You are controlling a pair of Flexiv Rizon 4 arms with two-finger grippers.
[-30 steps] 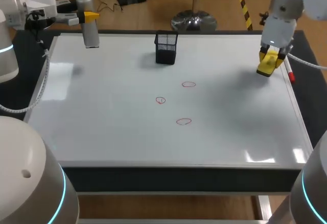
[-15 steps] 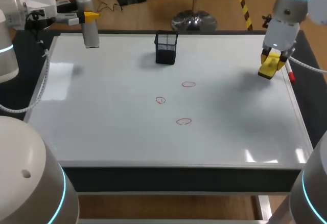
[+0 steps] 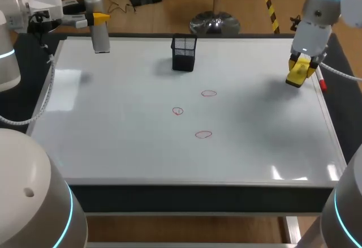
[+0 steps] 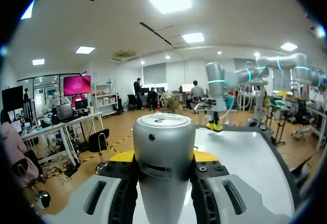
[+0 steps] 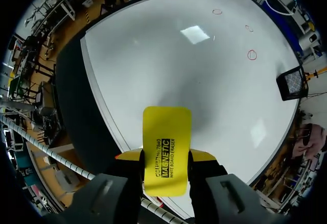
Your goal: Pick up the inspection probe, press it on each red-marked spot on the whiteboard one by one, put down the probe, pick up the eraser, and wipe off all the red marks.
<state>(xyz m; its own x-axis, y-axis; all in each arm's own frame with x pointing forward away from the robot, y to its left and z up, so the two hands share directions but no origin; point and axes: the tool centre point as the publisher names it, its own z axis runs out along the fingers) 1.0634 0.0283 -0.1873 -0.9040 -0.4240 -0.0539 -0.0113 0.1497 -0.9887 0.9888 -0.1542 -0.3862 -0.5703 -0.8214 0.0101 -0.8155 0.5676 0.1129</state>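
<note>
The inspection probe (image 3: pixel 100 33), a grey upright cylinder, is at the whiteboard's (image 3: pixel 113 123) far left corner. My left gripper (image 3: pixel 97 18) is shut on it from the side; in the left wrist view the probe (image 4: pixel 164 147) fills the gap between the fingers of that gripper (image 4: pixel 163 158). My right gripper (image 3: pixel 300 65) hangs over the board's right edge, shut on the yellow eraser (image 3: pixel 296 75). The eraser (image 5: pixel 166 137) sticks out ahead of this gripper (image 5: pixel 164 158), above the board. Three red marks (image 3: pixel 208 93) (image 3: pixel 177 111) (image 3: pixel 203 135) lie mid-board.
A black mesh pen holder (image 3: pixel 184 53) stands at the back middle of the board, also seen as the mesh holder (image 5: pixel 293 82) in the right wrist view. A red marker (image 3: pixel 322 82) lies along the right edge beside the eraser.
My right arm shifted slightly to the right with the eraser, then held still. The left arm and the probe have not moved.
</note>
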